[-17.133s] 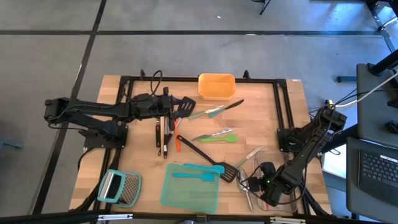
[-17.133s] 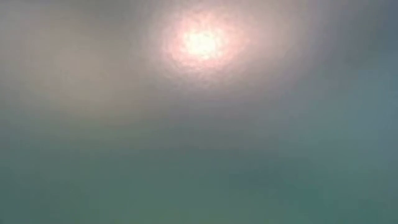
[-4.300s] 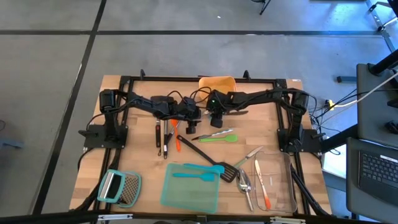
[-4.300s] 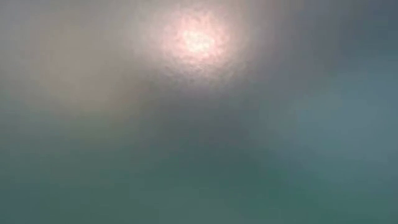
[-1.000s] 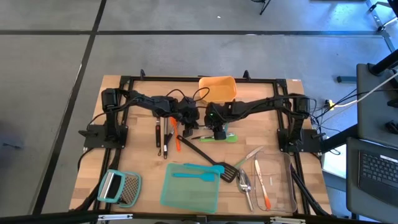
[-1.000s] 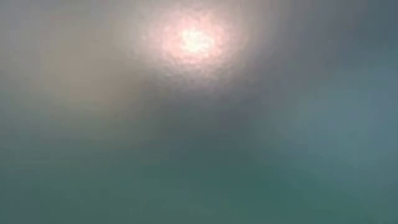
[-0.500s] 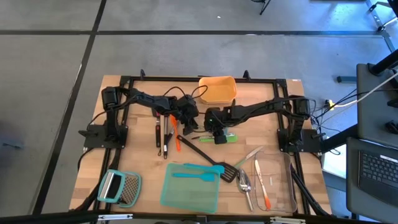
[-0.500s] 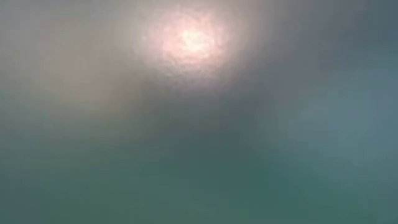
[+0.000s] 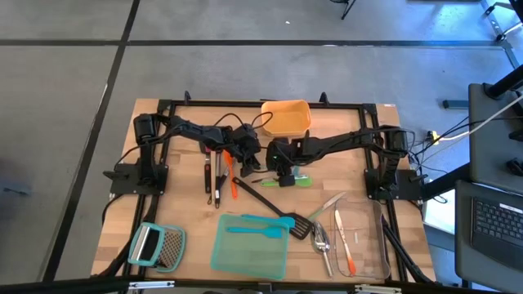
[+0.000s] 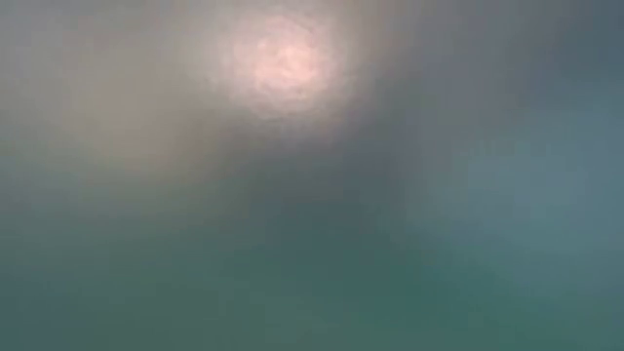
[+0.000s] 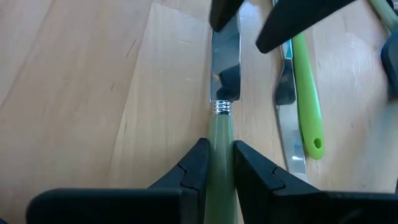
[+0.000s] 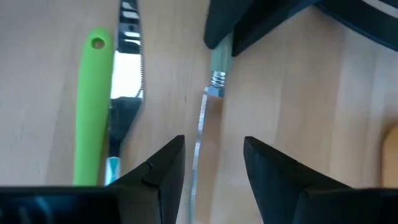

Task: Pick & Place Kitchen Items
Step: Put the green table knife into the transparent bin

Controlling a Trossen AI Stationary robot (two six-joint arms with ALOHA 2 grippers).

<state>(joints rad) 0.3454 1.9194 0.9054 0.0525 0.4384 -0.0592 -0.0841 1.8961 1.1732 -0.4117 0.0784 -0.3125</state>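
A table knife with a pale green handle and a silver blade lies mid-table. My left gripper is shut on its handle. My right gripper faces it, open, with one finger on each side of the thin blade and touching nothing. In the high view the two grippers meet near the table's middle, the left gripper and the right gripper. A lime green spatula and a serrated knife lie beside the blade. The low view shows only blur. My left gripper pinches the knife's green handle between its two fingers, a little behind the metal collar. The fingers lie along the handle, and the blade points away from them. Whether the blade rests on the wood I cannot tell.
An orange container stands at the far edge. A teal container with a teal spatula and a clear container with cutlery stand at the near edge. A black turner, several loose utensils and a grater also lie on the table.
My right gripper has moved a long way from the near right corner to the table's middle, closer to my left gripper. The knife and my left gripper have stayed about where they were.
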